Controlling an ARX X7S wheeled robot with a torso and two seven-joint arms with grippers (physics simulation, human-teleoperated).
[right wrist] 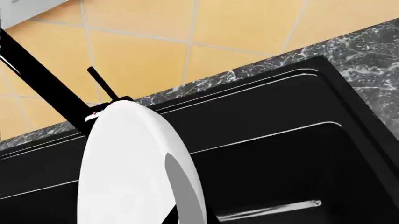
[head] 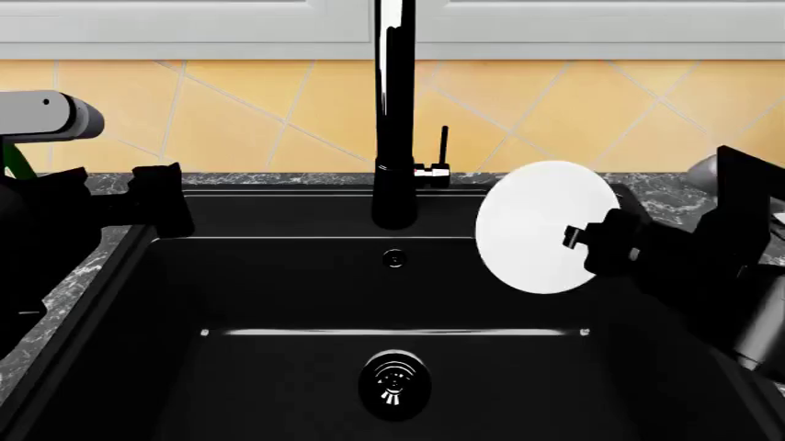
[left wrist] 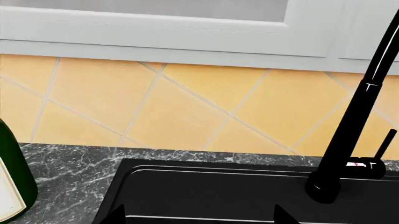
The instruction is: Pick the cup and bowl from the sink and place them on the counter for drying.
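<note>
Right now the plain white round shallow bowl (head: 547, 227) is hanging tipped on edge above the right side of the large matte black sink (head: 307, 303), its pale face turned toward the room. It is being pinched at its right rim by the right gripper (head: 597, 241), whose black fingers are pressing together on the edge. In the right wrist view the bowl (right wrist: 134, 163) is filling the foreground, standing in front of the tall black faucet (right wrist: 44, 81). Below, the round metal drain (head: 394, 383) is sitting in the basin floor. The left gripper (head: 160, 207) is hovering over the sink's left rim; I cannot tell how its fingers are set. Around everything the dark veined marble counter (left wrist: 68, 163) is running beneath yellow tiles (left wrist: 187, 107), with a dark green bottle (left wrist: 12, 182) standing on it.
</note>
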